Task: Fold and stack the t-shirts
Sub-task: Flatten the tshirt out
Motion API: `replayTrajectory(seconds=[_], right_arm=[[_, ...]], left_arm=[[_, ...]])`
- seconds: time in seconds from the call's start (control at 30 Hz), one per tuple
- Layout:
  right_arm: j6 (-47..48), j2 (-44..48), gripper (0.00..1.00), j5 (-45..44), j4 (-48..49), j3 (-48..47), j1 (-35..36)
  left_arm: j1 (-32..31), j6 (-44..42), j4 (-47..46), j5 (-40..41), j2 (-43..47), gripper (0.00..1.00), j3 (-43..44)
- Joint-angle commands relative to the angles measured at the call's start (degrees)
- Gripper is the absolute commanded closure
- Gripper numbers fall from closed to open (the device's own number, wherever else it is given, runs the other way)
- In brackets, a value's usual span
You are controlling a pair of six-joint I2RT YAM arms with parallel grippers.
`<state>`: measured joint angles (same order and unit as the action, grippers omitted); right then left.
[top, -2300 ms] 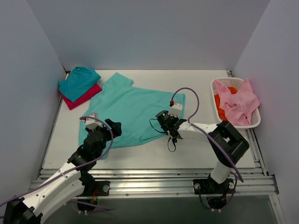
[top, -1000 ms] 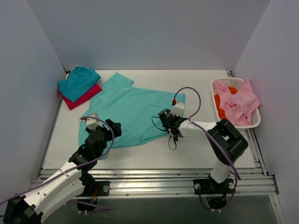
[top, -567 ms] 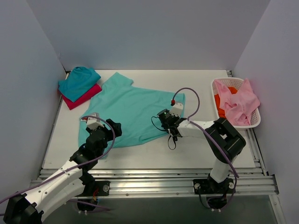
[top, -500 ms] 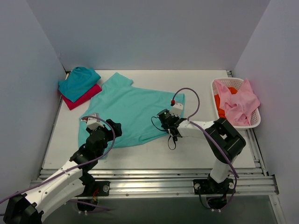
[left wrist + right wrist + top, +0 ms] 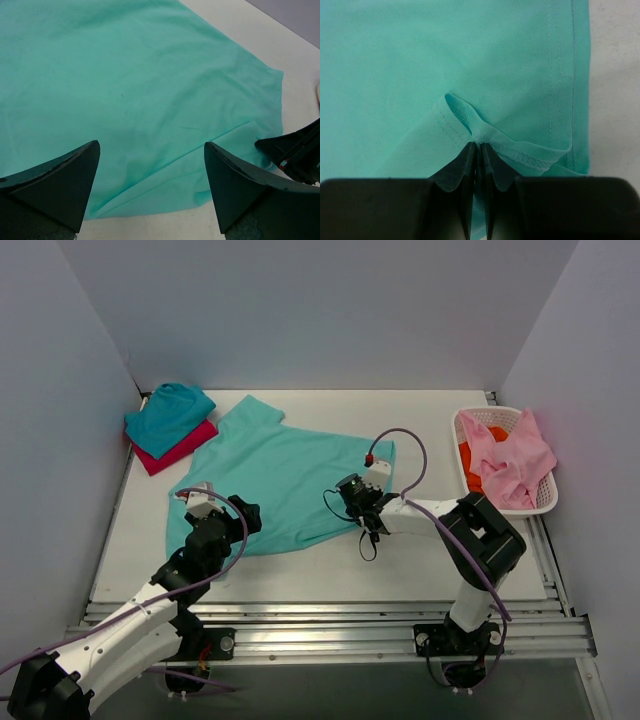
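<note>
The mint-green t-shirt (image 5: pixel 280 470) lay spread flat and unfolded across the left-centre of the table (image 5: pixel 420 565). Its long axis seemed to run left to right, stitched hem to the right and neck probably to the left. At the far left a folded teal t-shirt (image 5: pixel 168 412) sat on a magenta-red t-shirt (image 5: pixel 188 446), so two looked done. The right gripper (image 5: pixel 477 150) was pressed together on a pinch of the near-right hem; the left gripper (image 5: pixel 151 145) hovered spread above the near-left cloth. Pink cloth (image 5: pixel 515 462) filled the lattice basket (image 5: pixel 545 504).
</note>
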<state>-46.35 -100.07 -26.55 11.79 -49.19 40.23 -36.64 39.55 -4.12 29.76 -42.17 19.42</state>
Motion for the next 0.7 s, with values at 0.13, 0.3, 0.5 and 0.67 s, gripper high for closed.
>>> replayTrajectory(seconds=[0.13, 0.3, 0.5, 0.67], right_arm=[[-0.06, 0.75, 0.94, -2.54, -2.65, -0.91, 1.17], [-0.32, 2.86, 0.94, -5.09, -5.63, -1.96, 2.57], [-0.67, 6.20, 0.94, -6.76, -8.45, -2.58, 3.80], [-1.03, 7.79, 0.97, -7.29, -9.33, -2.31, 4.68]], left_arm=[[0.26, -1.14, -3.17, 0.56, -0.10, 0.06, 0.27], [0.26, -1.14, -3.09, 0.48, 0.07, 0.06, 0.36], [0.34, -1.05, -2.74, 0.21, 0.42, 0.06, 0.44], [0.34, -0.97, -2.12, 0.13, 1.39, 0.06, 0.44]])
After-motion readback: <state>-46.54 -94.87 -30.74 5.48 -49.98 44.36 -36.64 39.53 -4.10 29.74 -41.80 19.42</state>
